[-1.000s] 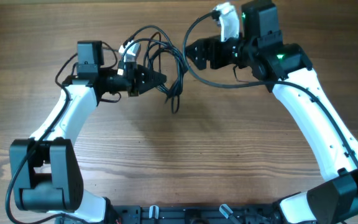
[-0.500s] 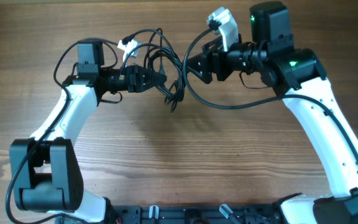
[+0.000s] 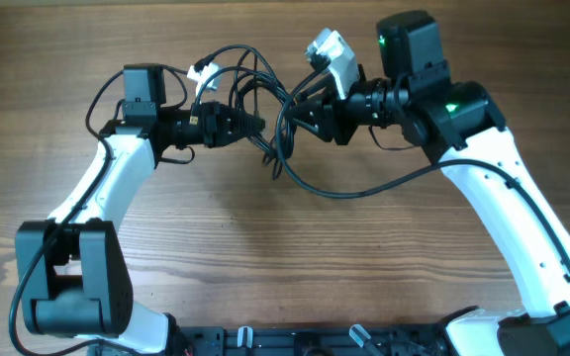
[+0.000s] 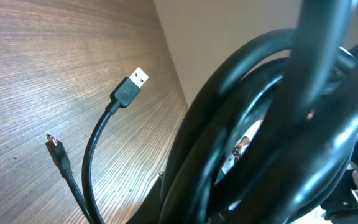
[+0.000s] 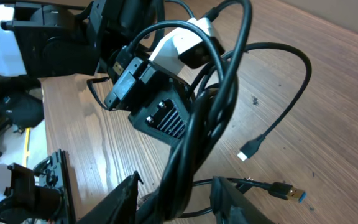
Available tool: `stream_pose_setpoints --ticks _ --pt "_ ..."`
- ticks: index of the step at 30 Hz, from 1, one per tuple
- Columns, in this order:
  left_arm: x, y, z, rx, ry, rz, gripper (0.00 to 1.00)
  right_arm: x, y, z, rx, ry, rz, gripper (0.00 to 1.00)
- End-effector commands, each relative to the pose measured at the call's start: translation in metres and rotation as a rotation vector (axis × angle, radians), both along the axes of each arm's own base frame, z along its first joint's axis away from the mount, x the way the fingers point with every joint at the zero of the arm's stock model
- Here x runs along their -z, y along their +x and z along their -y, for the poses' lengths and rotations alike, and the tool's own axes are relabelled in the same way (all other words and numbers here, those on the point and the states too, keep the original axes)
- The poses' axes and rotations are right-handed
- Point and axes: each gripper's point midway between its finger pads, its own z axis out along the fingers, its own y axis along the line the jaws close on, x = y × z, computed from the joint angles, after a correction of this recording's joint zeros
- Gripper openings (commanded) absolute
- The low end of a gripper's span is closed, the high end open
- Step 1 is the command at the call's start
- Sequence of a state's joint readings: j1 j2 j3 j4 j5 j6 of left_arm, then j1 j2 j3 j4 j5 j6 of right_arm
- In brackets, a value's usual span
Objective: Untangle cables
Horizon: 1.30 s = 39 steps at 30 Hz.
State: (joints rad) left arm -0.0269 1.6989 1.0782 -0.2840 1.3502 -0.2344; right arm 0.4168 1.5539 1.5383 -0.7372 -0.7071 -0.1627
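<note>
The cables hang as a black tangle between my two grippers, lifted off the wooden table. My left gripper is shut on the left side of the tangle. In the left wrist view thick loops of the cables fill the frame and hide the fingers, and a USB plug dangles over the wood. My right gripper straddles a twisted bundle of the cables. Its jaws stand apart, with a gap on the right side. A blue-tipped plug lies beside it.
A thicker black wire sags in a long loop from the right arm toward the tangle. The right wrist's white camera block sits above it. Both arm bases stand at the front edge.
My right gripper has moved left into the tangle and its jaws have narrowed around a bundle. The arm's wire loop now droops lower. The left arm has stayed put.
</note>
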Motion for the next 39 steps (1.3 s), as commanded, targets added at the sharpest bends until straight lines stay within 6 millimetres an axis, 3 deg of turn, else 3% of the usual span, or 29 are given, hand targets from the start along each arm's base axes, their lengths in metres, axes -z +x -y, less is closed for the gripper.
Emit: stream_pose_setpoints --ticks 1,5,13,19,21,23,26,29,31,35,39 --pt "-0.001 -0.001 0.0 0.005 -0.011 -0.015 0.04 0.004 0.0 -0.006 -0.033 0.001 -0.002 0.32" --pt "0.0 -0.002 0.0 0.005 -0.011 -0.023 0.04 0.005 0.0 -0.006 -0.033 -0.001 -0.008 0.23" --pt "0.0 -0.002 0.0 0.005 -0.011 -0.023 0.04 0.014 -0.003 -0.003 -0.04 -0.03 -0.014 0.19" --pt "0.0 -0.002 0.0 0.005 -0.011 -0.024 0.06 0.01 -0.004 -0.007 -0.049 -0.006 -0.017 0.04" --pt "0.0 -0.002 0.0 0.005 -0.011 -0.024 0.4 0.009 -0.005 -0.009 -0.027 0.008 -0.052 0.04" --pt "0.0 -0.002 0.0 0.005 -0.01 -0.023 0.64 0.008 -0.003 -0.01 0.0 0.023 -0.084 0.04" --pt "0.005 0.002 -0.001 -0.021 0.016 -0.042 0.79 0.011 0.01 -0.004 0.145 0.023 -0.167 0.04" --pt "0.016 0.01 -0.004 -0.085 0.076 -0.099 0.8 0.026 0.033 0.018 0.439 -0.014 -0.287 0.04" --pt "0.028 0.017 -0.005 -0.147 0.139 -0.154 0.75 0.035 0.044 0.036 0.626 -0.028 -0.353 0.04" --pt "0.052 0.025 -0.006 -0.273 0.253 -0.285 0.68 0.038 0.045 0.041 0.691 -0.028 -0.387 0.04" --pt "0.077 0.027 -0.015 -0.399 0.372 -0.409 0.69 0.048 0.048 0.059 0.79 -0.09 -0.381 0.04"
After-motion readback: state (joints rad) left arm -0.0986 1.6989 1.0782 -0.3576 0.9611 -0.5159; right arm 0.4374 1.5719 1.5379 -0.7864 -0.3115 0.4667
